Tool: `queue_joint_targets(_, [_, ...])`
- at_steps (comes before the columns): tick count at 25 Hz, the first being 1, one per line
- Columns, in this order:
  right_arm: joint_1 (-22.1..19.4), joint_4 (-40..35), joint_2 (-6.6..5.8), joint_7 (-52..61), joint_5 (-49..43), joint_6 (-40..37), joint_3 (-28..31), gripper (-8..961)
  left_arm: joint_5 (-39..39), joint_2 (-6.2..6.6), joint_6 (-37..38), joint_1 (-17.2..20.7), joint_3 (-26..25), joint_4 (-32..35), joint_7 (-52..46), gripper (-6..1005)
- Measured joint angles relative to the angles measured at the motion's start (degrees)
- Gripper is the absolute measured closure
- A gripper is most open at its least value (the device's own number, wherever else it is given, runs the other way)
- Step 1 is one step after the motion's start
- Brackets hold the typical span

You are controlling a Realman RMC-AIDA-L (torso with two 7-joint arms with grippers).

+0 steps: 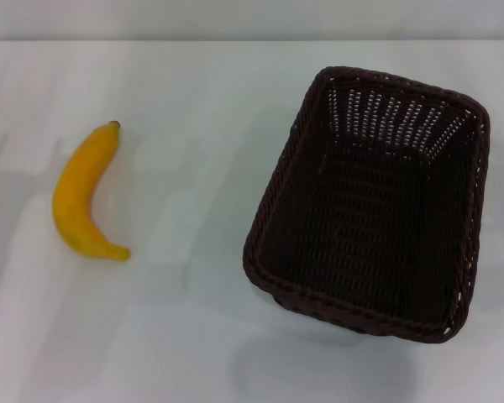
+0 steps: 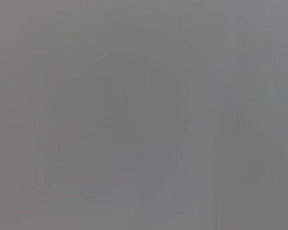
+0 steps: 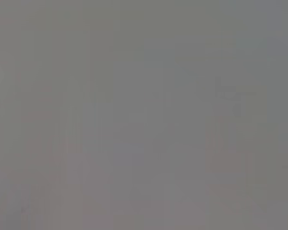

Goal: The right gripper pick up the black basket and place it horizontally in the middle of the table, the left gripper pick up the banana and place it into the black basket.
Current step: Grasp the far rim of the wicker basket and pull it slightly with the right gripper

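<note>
While neither of my hands shows up anywhere in the head view, I can't tell whether their fingers are apart or together. Both wrist views give only flat grey blur, nothing readable in them.

White worktop (image 1: 185,336) fills the head view. Banana (image 1: 81,195) lies flat on it, on my left side, well apart from the basket. Yellow-orange skin, curved, with the bulge of the curve facing further left. Dark stem tip points to the far side, blunt end sits nearer me. Nothing touches it.

Black basket (image 1: 273,189) sits on my right side of the worktop, upright on its base, open top facing up. Very dark woven weave, rolled rim all round, open slots in the side walls where the white worktop shows through at the far end. It is rectangular and its long side runs roughly away from me, skewed a bit so the far end leans right and the near end leans left. Near right corner reaches close to the lower edge of the view. Inside holds nothing I can see, only the woven floor. Basket is much bigger than the banana.

Bare strip of worktop lies between banana and basket. Far edge of the worktop runs as a pale line across the top of the view.
</note>
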Motion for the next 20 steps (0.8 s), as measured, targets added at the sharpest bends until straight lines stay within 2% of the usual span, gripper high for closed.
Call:
queue_joint_targets(6, [0.36, -2.0, -0.21, 1.36, -1.44, 1.66, -0.36, 269, 0.0, 0.0, -0.01, 0.21, 0.02, 0.0, 0.0, 120])
queue_joint_targets(9, [0.33, -7.13, -0.21, 3.87, -5.75, 6.26, -0.38, 270, 0.0, 0.0, -0.01, 0.21, 0.03, 0.0, 0.0, 120])
queue_joint_targets(14, [0.26, -18.56, -0.43, 15.33, -19.95, 15.82, -0.29, 271, 0.0, 0.0, -0.01, 0.35, 0.02, -0.06, 0.0, 120])
queue_joint_targets(20, [2.41, -29.46, -1.7, 35.8, -40.41, 22.02, 0.15, 272, 0.0, 0.0, -0.01, 0.39, 0.02, -0.1, 0.0, 120])
